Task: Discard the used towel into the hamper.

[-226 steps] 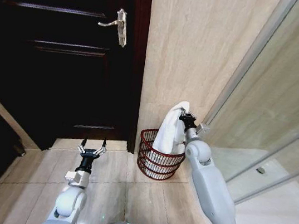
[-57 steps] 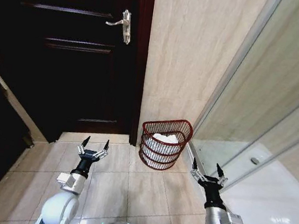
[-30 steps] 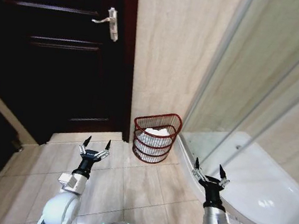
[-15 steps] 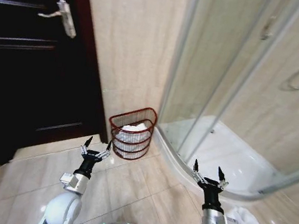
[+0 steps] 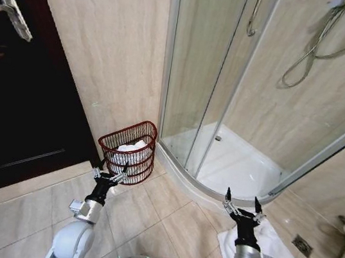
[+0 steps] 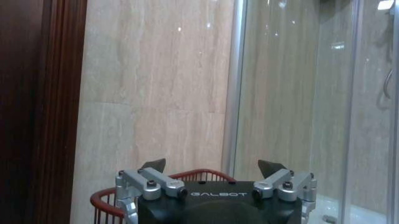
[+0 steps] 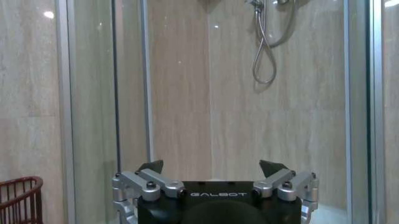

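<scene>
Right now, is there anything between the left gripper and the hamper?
Nothing visible stands between them. The left gripper, open, hangs just in front of the hamper, which already holds a white towel.

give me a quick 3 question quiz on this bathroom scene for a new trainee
1. True or false: the hamper already holds white cloth.
2. Multiple choice: the left gripper is A) shut on a towel, B) open and holding nothing, C) inside the hamper.
3. Fill in: the white towel on the floor lies just outside the ____ tray, under the right gripper.

Key:
1. True.
2. B; the right gripper is open and holds nothing too.
3. Shower.
</scene>
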Controlling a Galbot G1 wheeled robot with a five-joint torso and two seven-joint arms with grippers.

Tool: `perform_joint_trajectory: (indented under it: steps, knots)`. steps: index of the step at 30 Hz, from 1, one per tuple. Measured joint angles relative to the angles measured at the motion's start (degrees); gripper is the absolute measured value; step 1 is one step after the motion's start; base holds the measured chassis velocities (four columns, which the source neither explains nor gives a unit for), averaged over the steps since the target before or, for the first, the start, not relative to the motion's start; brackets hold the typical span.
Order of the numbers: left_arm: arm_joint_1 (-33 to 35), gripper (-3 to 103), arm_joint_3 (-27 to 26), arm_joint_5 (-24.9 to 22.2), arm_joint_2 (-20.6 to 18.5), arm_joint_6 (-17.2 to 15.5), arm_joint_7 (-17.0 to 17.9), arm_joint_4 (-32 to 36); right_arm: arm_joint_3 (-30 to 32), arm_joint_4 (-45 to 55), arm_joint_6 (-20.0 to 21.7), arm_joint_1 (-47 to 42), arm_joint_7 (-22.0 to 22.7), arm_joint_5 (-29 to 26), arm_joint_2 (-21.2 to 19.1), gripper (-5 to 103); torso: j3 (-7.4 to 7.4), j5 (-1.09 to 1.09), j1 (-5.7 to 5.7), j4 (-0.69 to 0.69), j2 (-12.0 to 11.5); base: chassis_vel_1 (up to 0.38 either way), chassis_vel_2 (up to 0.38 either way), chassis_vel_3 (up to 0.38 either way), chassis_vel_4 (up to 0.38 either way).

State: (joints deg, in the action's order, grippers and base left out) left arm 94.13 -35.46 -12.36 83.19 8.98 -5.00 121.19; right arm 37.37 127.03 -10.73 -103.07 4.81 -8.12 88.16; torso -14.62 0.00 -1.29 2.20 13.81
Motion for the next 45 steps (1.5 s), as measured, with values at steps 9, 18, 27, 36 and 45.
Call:
perform_joint_trajectory:
  steps: [9,18,27,36,45]
  knots:
    - [0.44,100,-0.05,0.06,0.09,0.63,-0.16,0.04,0.98,0.48,0.13,-0.4,-0.71,-0.25,0.05,100,0.0,0.0,0.0,-0.01,0.0,-0.058,-0.072,0.067,0.084]
    - [0.81,100,-0.29,0.06,0.16,0.87,-0.23,0.28,0.89,0.62,0.12,-0.36,-0.96,-0.25,0.0,100,0.0,0.01,0.0,-0.01,0.0,-0.065,-0.121,0.074,0.119]
    - [1.16,100,0.16,0.29,0.4,0.94,-0.27,0.68,1.1,0.69,-0.17,-0.91,-1.09,-0.25,0.02,100,0.0,0.0,0.0,-0.01,0.0,-0.052,-0.084,0.063,0.089]
    - [1.41,100,0.74,1.25,0.41,1.06,-0.62,0.74,1.25,0.61,-0.8,-1.42,-0.97,-0.16,0.25,100,0.0,0.0,0.0,-0.01,0.0,-0.076,-0.117,0.08,0.115]
    - [1.38,100,0.67,2.32,0.37,1.15,-0.52,0.35,0.98,0.58,-1.08,-1.41,-0.78,0.11,0.49,100,0.0,0.0,-0.01,-0.01,0.0,-0.077,-0.119,0.052,0.091]
